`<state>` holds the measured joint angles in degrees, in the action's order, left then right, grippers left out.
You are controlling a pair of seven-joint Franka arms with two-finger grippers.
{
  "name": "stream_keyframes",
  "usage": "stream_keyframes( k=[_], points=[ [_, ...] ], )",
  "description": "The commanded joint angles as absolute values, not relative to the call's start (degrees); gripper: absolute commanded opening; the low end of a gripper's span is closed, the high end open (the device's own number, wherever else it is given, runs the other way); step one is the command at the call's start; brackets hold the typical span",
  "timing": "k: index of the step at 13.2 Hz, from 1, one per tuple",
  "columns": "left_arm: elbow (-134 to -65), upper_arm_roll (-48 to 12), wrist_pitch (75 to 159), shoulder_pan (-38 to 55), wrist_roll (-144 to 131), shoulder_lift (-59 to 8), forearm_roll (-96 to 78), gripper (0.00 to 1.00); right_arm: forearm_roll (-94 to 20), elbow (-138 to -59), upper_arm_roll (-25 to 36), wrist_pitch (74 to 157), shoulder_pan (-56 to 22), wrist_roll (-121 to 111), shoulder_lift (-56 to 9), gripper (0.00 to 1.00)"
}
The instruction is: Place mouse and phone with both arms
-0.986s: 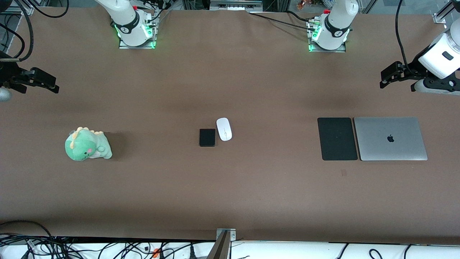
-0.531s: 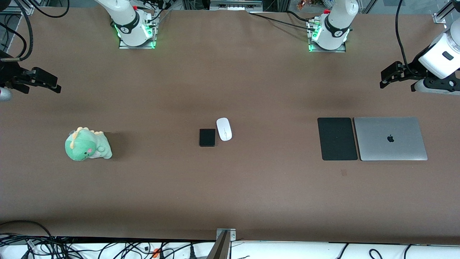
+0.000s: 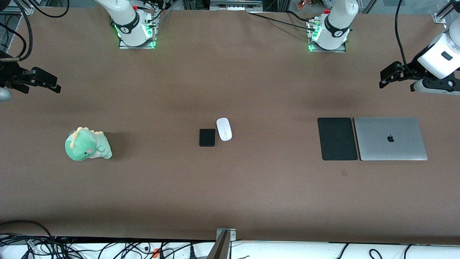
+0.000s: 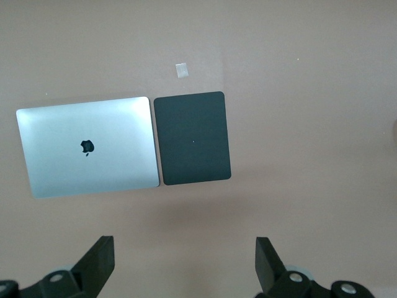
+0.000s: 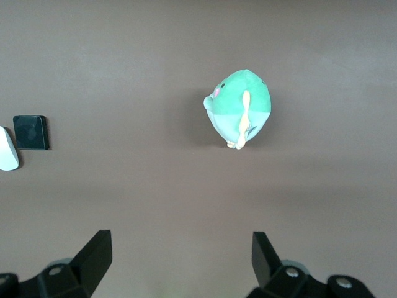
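A closed silver laptop point(image 4: 90, 146) lay just beside a black mouse pad point(image 4: 193, 138) on the brown table point(image 4: 310, 93), beneath the left gripper's point(image 4: 186, 268) spread fingers point(image 4: 99, 261).

- A robotics lab is indicated by two arm bases point(image 3: 134, 30) bolted along the brown desk point(image 3: 230, 187).
- Loose cables point(image 3: 107, 248) are seen below the desk's edge.
- Aluminium framing point(image 3: 230, 4) is seen between the bases.

Even, fairly dim overhead light is falling on the matte brown table point(image 3: 251, 187). The green plush dinosaur point(image 3: 87, 144) is casting a soft shadow toward the middle. The silver closed laptop point(image 4: 90, 146) is showing pale sheen. Everything is staying sharp.
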<state>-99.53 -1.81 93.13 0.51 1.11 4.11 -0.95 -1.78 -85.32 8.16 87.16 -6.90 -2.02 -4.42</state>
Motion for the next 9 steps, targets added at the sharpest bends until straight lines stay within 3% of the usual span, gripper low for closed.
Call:
stream_keyframes(
  k=[1, 5, 9],
  points=[
    [-98.4, -6.2, 92.5, 0.8, -5.9, 1.2, -1.0, 1.00, -2.8, -85.3, 7.8, 86.5, -6.2, -1.9, -4.0, 1.00],
    [-98.3, -12.7, 96.3, 0.9, -17.1, -4.0, -4.3, 1.00, -2.9, -85.3, 7.8, 86.5, -6.2, -1.9, -4.0, 1.00],
    [-95.7, -23.6, 105.2, 2.2, -36.1, -12.7, -4.0, 1.00, -2.9, -85.3, 7.8, 86.5, -6.2, -1.9, -4.0, 1.00]
  ],
)
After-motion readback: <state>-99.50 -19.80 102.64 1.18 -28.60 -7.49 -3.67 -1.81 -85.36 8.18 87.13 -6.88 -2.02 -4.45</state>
